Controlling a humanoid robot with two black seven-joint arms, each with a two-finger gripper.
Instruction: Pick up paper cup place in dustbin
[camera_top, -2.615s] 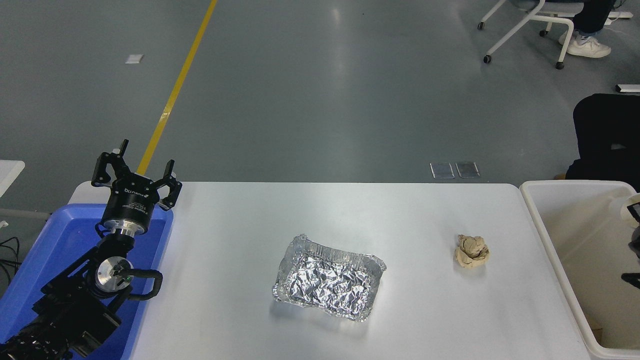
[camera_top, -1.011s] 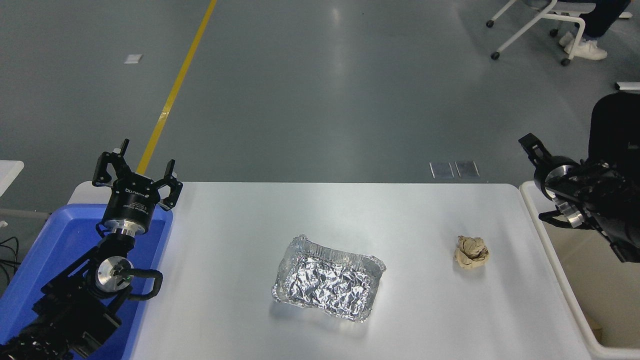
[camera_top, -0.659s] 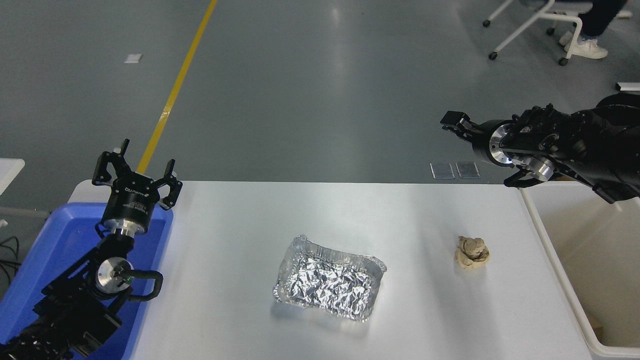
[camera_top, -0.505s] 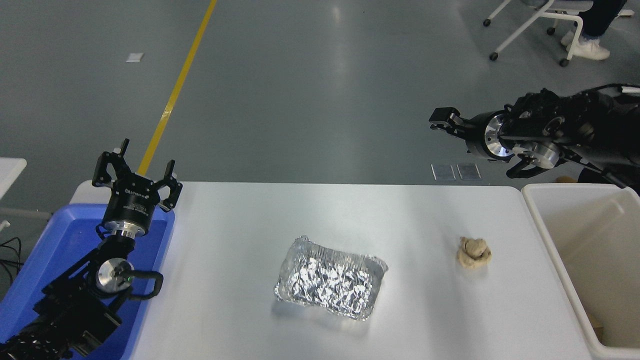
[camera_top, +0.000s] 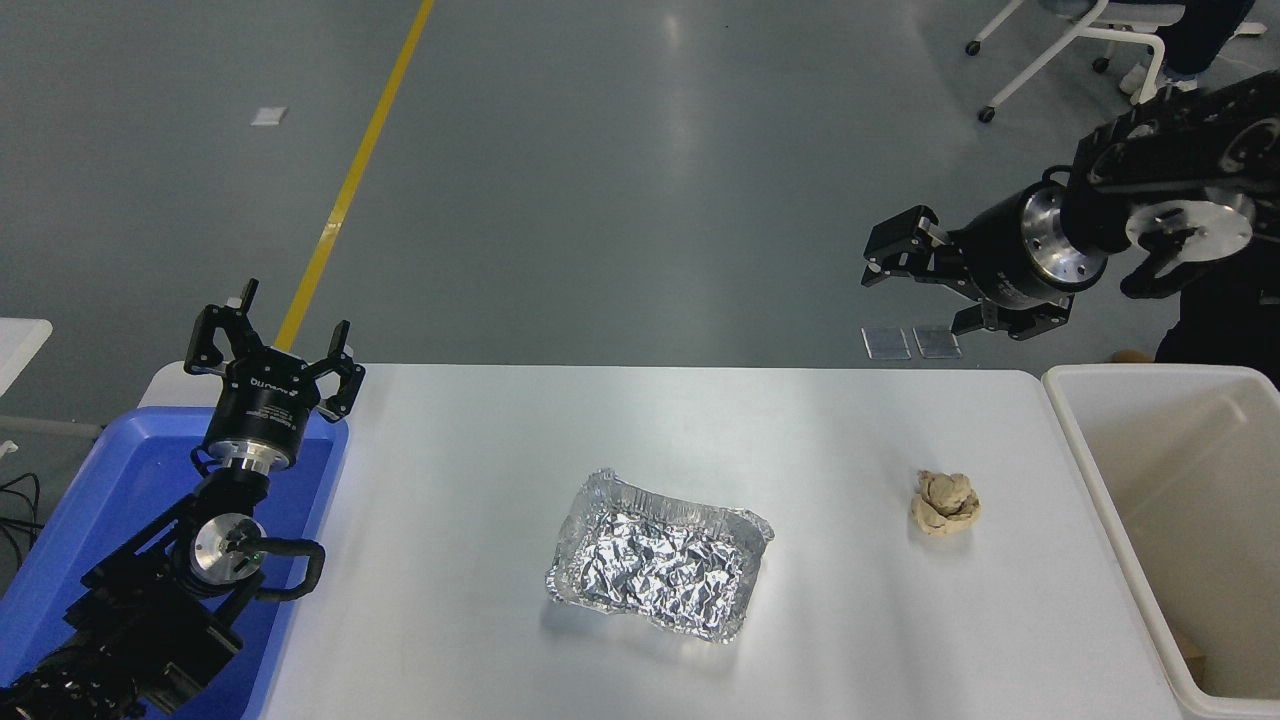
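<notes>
The paper cup is out of view. The dustbin, a large off-white tub, stands against the table's right end; only a small brown scrap shows in its near corner. My right gripper hangs open and holds nothing, high in the air beyond the table's far right corner, up and left of the dustbin, its fingers pointing left. My left gripper is parked open over the far end of the blue tray at the lower left.
A crinkled silver foil tray lies mid-table. A crumpled brown paper ball sits to its right, near the dustbin. The blue tray lies under the left arm. A wheeled chair and a person's legs are at the top right.
My right arm has come up out of the dustbin, swung left and lifted beyond the table's far edge. The white object at the right edge over the dustbin no longer shows. The left arm is still.
</notes>
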